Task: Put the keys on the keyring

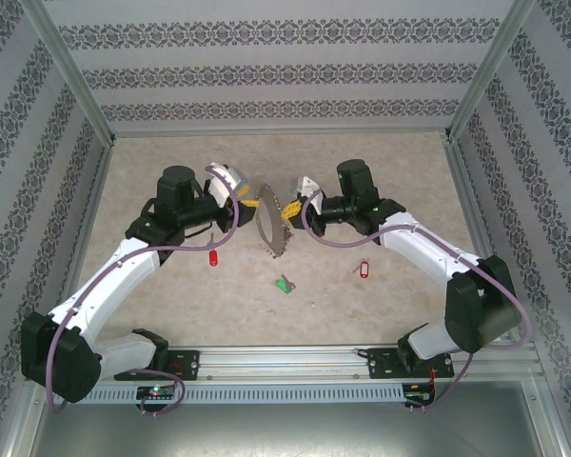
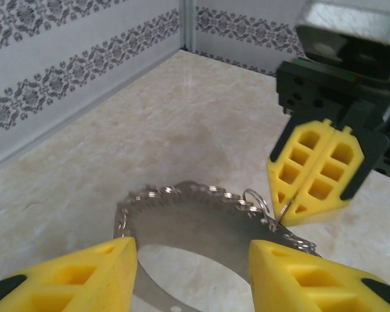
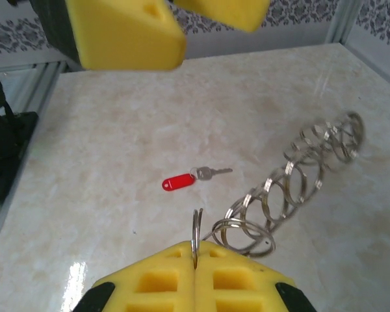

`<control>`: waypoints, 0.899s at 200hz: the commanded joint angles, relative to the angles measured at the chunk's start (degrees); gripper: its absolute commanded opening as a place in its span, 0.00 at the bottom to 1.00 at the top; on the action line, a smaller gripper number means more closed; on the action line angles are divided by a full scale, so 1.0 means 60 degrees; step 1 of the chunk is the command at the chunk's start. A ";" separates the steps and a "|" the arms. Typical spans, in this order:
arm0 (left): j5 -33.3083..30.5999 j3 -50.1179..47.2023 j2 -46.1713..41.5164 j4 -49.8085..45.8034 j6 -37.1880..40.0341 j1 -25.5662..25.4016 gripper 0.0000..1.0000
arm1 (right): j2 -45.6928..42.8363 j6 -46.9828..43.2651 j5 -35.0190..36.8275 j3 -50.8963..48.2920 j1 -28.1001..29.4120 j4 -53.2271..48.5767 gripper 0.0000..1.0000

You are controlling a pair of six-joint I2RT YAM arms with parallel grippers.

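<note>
Keyring (image 1: 269, 227) check from us: it's the large thin silver metal loop strung with lots of small silver rings, and we see it held up on edge between the two arms, over the middle of the beige marbled tabletop (image 1: 390, 171). The left gripper (image 2: 190, 260) has its yellow blocky fingers (image 2: 78, 276) spread partway, and the wide band of the loop sits in the gap but isn't pinched between them, so we wouldn't call that a grasp yet. The right gripper (image 3: 195, 260) is clenched tight, its two yellow pads pressed together on one small silver ring (image 3: 196, 229) at the edge of the bunch, right across from the left one. Three keys are lying loose on the table. The solid red plastic-tagged key (image 1: 213, 258) sits by the left arm, on the near side of the left gripper, and the red-tagged key with the white label window (image 1: 364, 271) is over by the right arm. We also spot a small green-tagged key (image 1: 285, 285) lying between them, nearer the bases and apart from the keyring
</note>
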 commanded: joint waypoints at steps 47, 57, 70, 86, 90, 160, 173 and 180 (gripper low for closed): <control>0.1949 0.0548 0.0093 -0.0514 0.0769 -0.0024 0.34 | 0.0658 0.1260 -0.1201 0.1322 -0.0335 -0.0468 0.00; 0.2207 0.0487 0.0218 -0.0678 0.1385 -0.0156 0.33 | 0.0532 0.0889 -0.1235 0.1098 -0.0240 -0.0310 0.00; 0.2273 0.0468 0.0362 -0.0705 0.1790 -0.0283 0.33 | 0.0388 0.0261 -0.1241 0.0910 -0.0135 -0.0304 0.00; 0.2290 0.0491 0.0538 -0.0647 0.1987 -0.0301 0.34 | 0.0363 0.0074 -0.1209 0.0948 -0.0098 -0.0391 0.00; 0.2288 0.0498 0.0588 -0.0671 0.2103 -0.0312 0.35 | 0.0357 0.0033 -0.1188 0.0964 -0.0081 -0.0422 0.00; 0.2313 0.0863 0.1110 -0.1650 0.3707 -0.0764 0.36 | 0.0468 -0.0920 -0.0959 0.0963 0.0183 -0.0580 0.00; 0.2030 0.0628 0.1066 -0.1199 0.3571 -0.0823 0.37 | 0.0487 -0.0958 -0.0965 0.0943 0.0211 -0.0567 0.00; 0.1888 0.0566 0.1071 -0.1091 0.3562 -0.0840 0.38 | 0.0471 -0.0987 -0.1009 0.0933 0.0226 -0.0575 0.00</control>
